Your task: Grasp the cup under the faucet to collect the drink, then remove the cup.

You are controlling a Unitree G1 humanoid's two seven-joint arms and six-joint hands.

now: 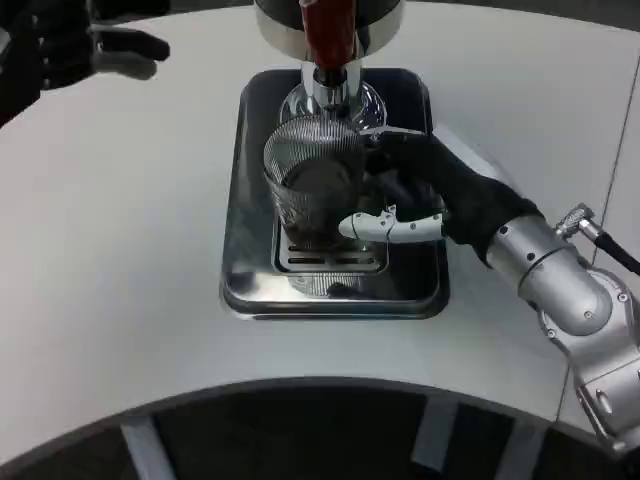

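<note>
A clear ribbed glass cup [312, 180] stands upright on the grille of a silver drip tray [252, 270], right under the chrome faucet [328, 85] with its red tap handle [328, 30]. My right hand [420, 195] wraps the cup's right side, with one white finger across the front and black fingers at the back. Dark liquid is visible partway up inside the cup. My left hand [75, 50] hovers at the far left, away from the tray, fingers apart and holding nothing.
The dispenser's round metal body [280, 20] rises behind the tray at the top edge. The white table's curved front edge [300, 385] runs below the tray. Bare tabletop lies left of the tray.
</note>
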